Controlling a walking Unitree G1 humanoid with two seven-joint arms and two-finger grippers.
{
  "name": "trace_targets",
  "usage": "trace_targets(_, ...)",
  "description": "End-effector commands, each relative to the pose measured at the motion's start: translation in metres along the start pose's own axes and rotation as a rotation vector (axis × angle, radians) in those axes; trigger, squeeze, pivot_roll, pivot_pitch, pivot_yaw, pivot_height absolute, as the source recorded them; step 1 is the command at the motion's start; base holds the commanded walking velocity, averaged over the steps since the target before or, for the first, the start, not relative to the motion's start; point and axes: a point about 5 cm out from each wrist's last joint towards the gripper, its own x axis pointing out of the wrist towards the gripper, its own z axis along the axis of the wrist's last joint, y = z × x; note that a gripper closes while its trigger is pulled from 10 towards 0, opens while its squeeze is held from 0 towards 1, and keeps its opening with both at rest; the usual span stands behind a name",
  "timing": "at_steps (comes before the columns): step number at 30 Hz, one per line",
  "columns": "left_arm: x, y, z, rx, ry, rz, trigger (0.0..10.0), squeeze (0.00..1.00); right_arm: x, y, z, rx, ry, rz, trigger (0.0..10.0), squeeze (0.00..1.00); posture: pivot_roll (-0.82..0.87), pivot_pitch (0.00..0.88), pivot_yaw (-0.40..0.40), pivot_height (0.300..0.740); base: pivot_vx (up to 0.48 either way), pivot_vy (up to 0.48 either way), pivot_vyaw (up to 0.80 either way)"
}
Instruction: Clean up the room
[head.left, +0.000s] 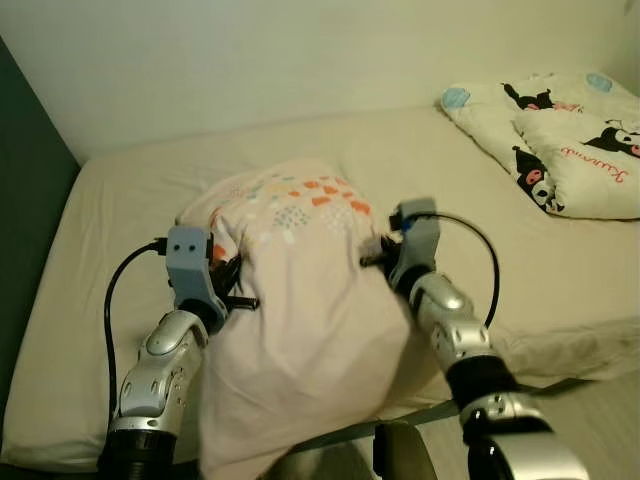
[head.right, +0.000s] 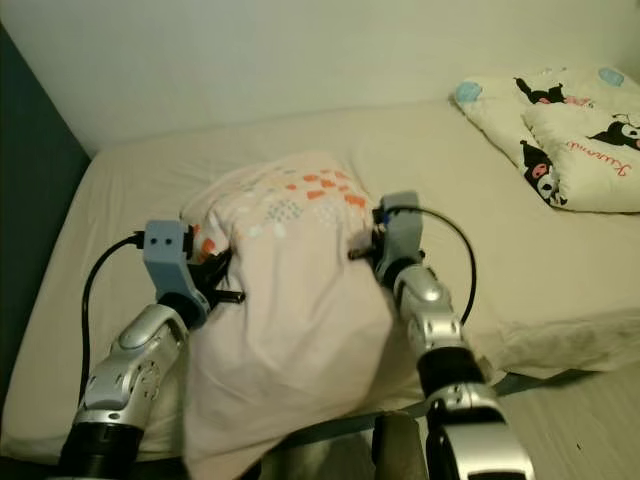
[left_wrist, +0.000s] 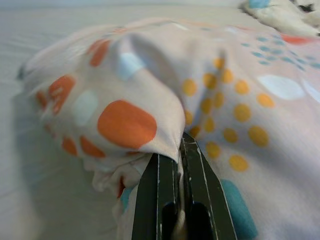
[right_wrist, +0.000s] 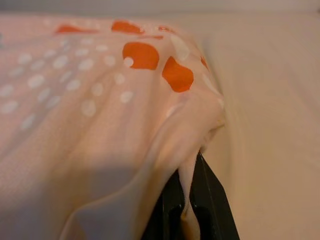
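A pale pink pillow (head.left: 300, 290) with orange, yellow and blue dots hangs between my two arms over the near edge of the bed (head.left: 130, 210). My left gripper (head.left: 228, 272) is shut on its left edge, cloth pinched between the black fingers (left_wrist: 159, 195). My right gripper (head.left: 378, 250) is shut on the pillow's right edge, where a fold of fabric runs down between its fingers (right_wrist: 212, 200). The pillow's far end rests on the cream sheet, and its lower part droops past the mattress edge.
A folded white quilt (head.left: 560, 140) with black cartoon figures lies at the bed's far right corner. A dark wall (head.left: 25, 200) borders the bed on the left and a pale wall (head.left: 250, 60) runs behind it. Wooden floor (head.left: 590, 400) shows at lower right.
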Motion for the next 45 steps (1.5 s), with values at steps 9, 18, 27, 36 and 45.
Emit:
trace_targets(9,-0.009,-0.001,-0.018,0.239,-0.003,0.068,10.0,0.00,-0.017,0.022,-0.015,-0.044,-0.030,0.014,10.0,0.00,-0.06,0.066,0.012,0.606,0.000,0.000,0.00)
trace_targets(18,-0.013,-0.006,-0.017,0.274,-0.033,0.059,10.0,0.00,-0.024,0.030,-0.021,-0.026,-0.026,-0.004,10.0,0.00,-0.06,0.066,0.017,0.630,0.000,0.000,0.00)
trace_targets(27,-0.015,-0.011,-0.025,0.263,-0.014,0.060,10.0,0.00,-0.028,0.031,-0.025,-0.034,-0.012,-0.016,10.0,0.00,-0.06,0.062,0.019,0.660,0.000,0.000,0.00)
trace_targets(36,-0.016,-0.015,-0.026,0.246,-0.014,0.052,10.0,0.00,-0.030,0.031,-0.025,-0.045,-0.009,-0.011,10.0,0.00,-0.06,0.050,0.015,0.685,0.000,0.000,0.00)
trace_targets(45,-0.017,-0.017,-0.024,0.207,-0.044,0.054,10.0,0.00,-0.031,0.032,-0.024,-0.048,-0.012,-0.009,10.0,0.00,-0.06,0.040,0.017,0.715,0.000,0.000,0.00)
